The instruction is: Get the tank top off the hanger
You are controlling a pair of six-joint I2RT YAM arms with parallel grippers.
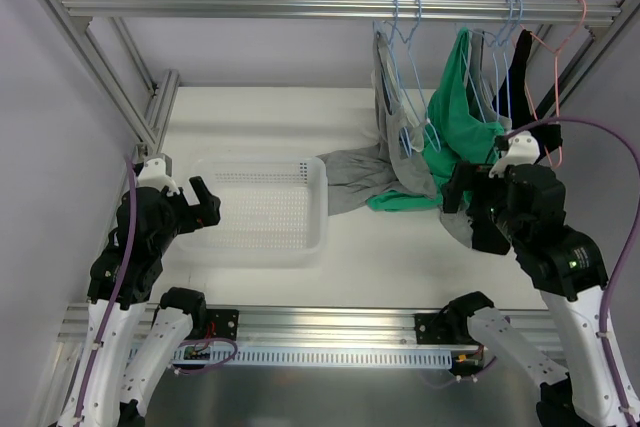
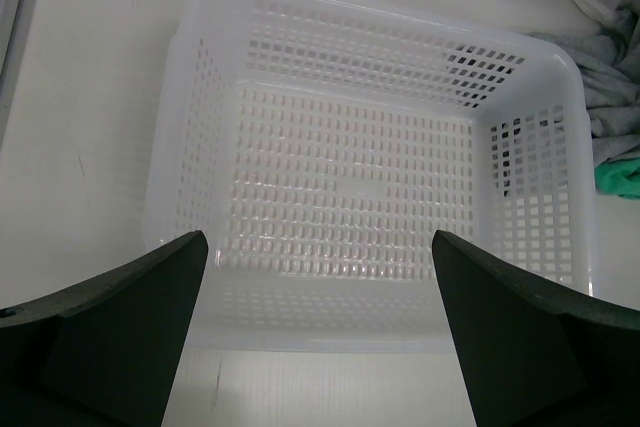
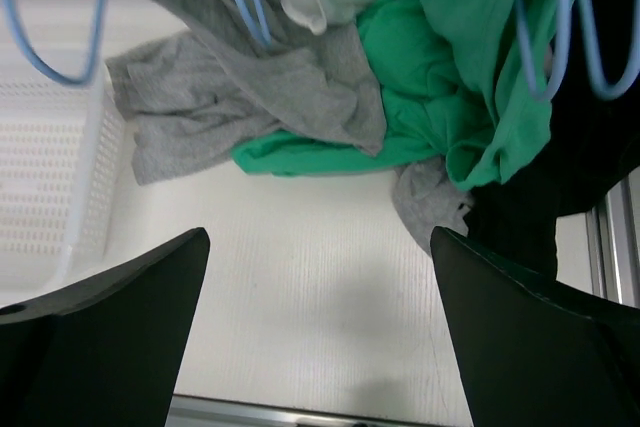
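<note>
While your left gripper hovers at the left edge of the white basket, its fingers stand spread as wide as they go, holding nothing and touching nothing. You can see the basket sitting left of centre on the white table, its long side running left to right.

Just right of the basket, a grey tank top trails down from the blue hangers on the far rail, and its lower part lies crumpled on the table beside the basket's far right corner. The green tank top comes next: it is on a blue hanger at the far right, and its hem is pooled on the table, partly under the grey cloth.

Your right gripper sits just near of that green and grey heap, fingers wide apart, gripping nothing and clear of the cloth. A black garment hangs right of the green one, and a pink hanger is last on the rail.
</note>
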